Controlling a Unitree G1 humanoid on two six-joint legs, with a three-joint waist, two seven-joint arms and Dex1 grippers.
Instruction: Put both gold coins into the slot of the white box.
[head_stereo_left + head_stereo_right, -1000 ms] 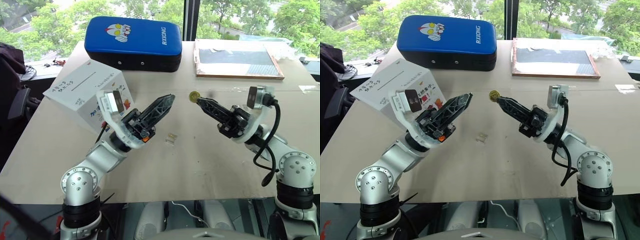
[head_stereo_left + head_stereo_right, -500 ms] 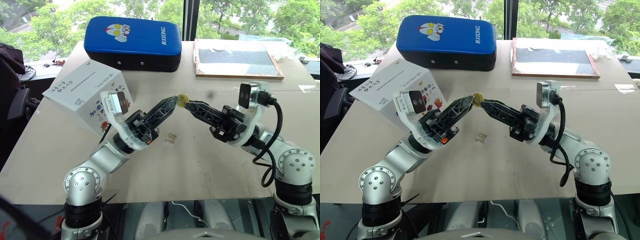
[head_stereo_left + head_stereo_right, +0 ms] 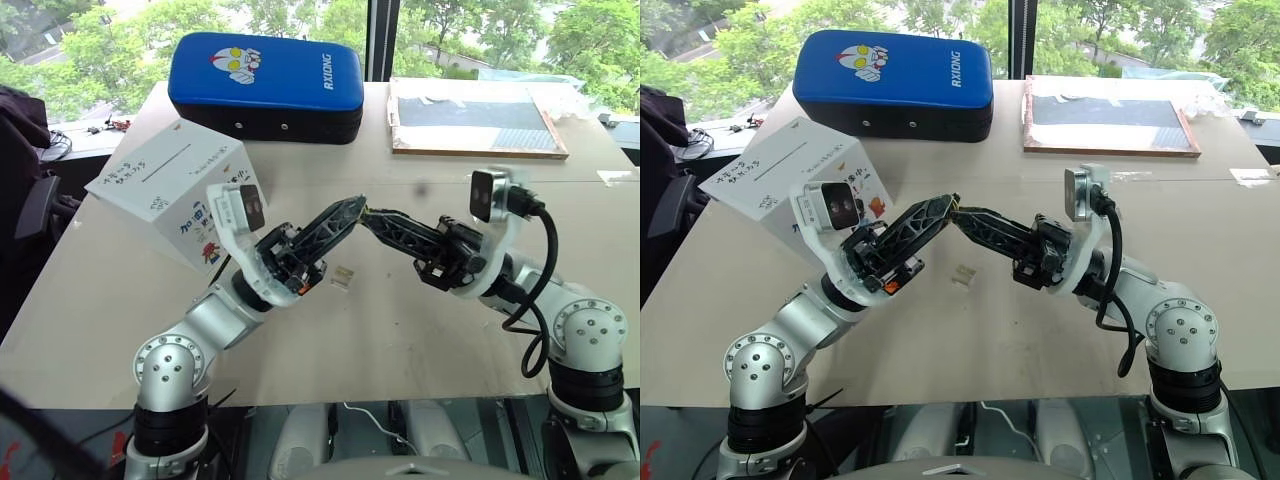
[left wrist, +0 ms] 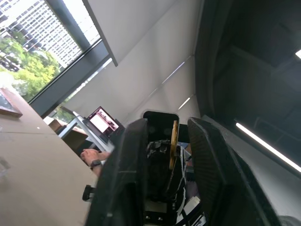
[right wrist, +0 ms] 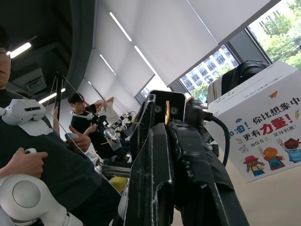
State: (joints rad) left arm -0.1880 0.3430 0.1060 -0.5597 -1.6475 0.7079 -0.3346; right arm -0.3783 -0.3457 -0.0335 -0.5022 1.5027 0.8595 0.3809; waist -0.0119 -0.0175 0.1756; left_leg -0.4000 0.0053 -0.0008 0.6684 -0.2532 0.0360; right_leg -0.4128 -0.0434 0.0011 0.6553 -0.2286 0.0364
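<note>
coin (image 4: 173, 143): edge-on at the meeting tool tips, mid-air over desk (image 3: 420, 340)
right tool (image 3: 366, 213): clamped on coin
left tool (image 3: 352, 206): fingers astride coin, gap showing, grip unclear
box (image 3: 175, 190): beside left arm, slot (image 3: 167, 164) on top; left arm nearer
second coin: not spotted
clutter: clear blocks (image 3: 343, 278) below tips, blue case (image 3: 265, 85) behind

The white box (image 3: 175, 185) at the left looks like matt cardboard with printed sides. The blue case (image 3: 266, 85) at the top is padded, with a soft sheen like vinyl. The table (image 3: 380, 330) is smooth, matt tan. Both grippers' fingers (image 3: 330, 222) are black ribbed plastic, the arm joints brushed metal. The gold coin (image 4: 173, 143), seen edge-on, seems shiny metal.
</note>
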